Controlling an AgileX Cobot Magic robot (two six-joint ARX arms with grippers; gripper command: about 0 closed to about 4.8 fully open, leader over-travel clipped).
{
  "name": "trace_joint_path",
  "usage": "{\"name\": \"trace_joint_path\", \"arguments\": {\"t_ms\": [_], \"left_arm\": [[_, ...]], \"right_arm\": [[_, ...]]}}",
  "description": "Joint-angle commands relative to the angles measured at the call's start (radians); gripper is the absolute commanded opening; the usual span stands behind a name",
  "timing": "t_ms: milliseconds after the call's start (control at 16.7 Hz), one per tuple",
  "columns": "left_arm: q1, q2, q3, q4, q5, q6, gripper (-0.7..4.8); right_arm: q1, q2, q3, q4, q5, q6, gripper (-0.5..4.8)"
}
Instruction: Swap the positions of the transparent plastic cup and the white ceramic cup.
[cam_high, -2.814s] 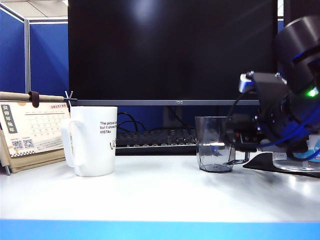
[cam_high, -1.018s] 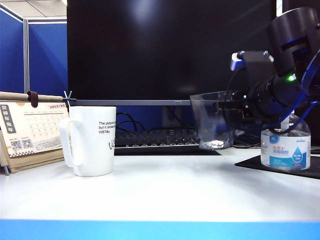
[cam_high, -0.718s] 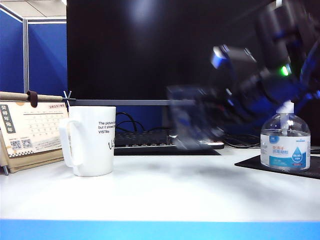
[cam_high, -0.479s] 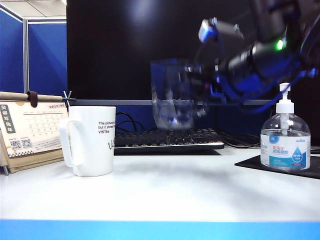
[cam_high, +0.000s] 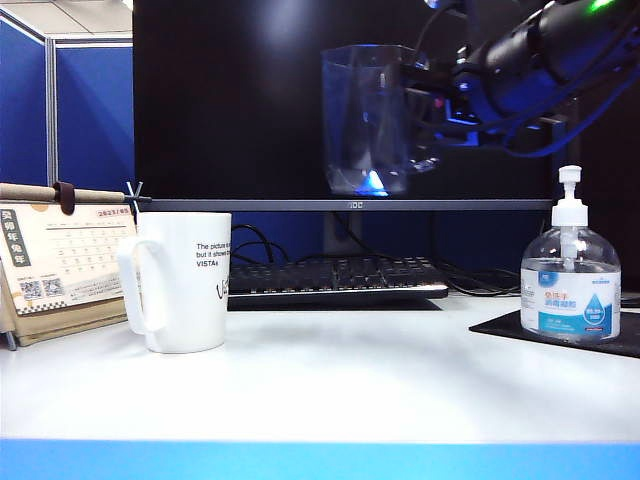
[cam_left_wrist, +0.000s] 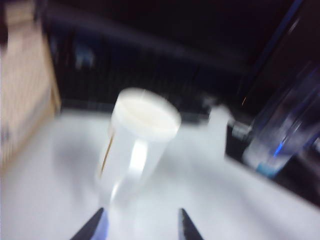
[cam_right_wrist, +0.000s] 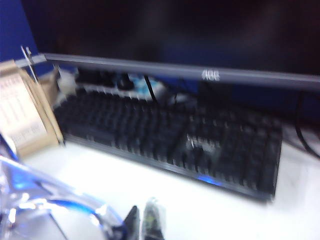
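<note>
While half off frame, right gripper (cam_right_wrist: 142, 220) pinching transparent plastic cup (cam_high: 365, 120); blurred left gripper (cam_left_wrist: 137, 225) spread.

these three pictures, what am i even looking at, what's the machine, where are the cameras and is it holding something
A two-armed desk robot. One camera faces the table; one sits on each wrist. The right gripper holds the transparent plastic cup high in front of the monitor; its wrist camera looks down on the keyboard. The left gripper, seen only from its own wrist, is open, with the white ceramic cup ahead of it on the table. A calendar and pump bottle also stand there.
</note>
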Motion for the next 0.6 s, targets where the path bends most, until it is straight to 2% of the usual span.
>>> {"name": "trace_joint_path", "arguments": {"t_ms": [60,180,359,419,479,599], "left_arm": [[0.000,0.063,0.119,-0.027,-0.055,0.002,1.85],[0.000,0.203,0.184,-0.051,-0.033,0.031,1.85],[0.000,0.433,0.221,0.010,-0.013,0.061,1.89],[-0.004,0.523,0.222,0.058,0.031,0.058,2.14],[-0.020,0.586,0.222,0.095,0.034,0.058,2.49],[-0.093,0.716,0.222,0.228,0.005,0.060,2.51]], "right_arm": [[0.003,-0.005,0.002,-0.050,-0.007,0.010,-0.06],[0.003,-0.005,0.002,-0.047,-0.014,0.013,-0.06],[0.003,-0.006,0.002,-0.046,-0.018,0.034,-0.06],[0.003,-0.006,0.002,-0.044,-0.018,0.034,-0.06],[0.003,-0.006,0.002,-0.043,-0.018,0.034,-0.06],[0.003,-0.006,0.002,-0.043,-0.018,0.034,-0.06]]}}
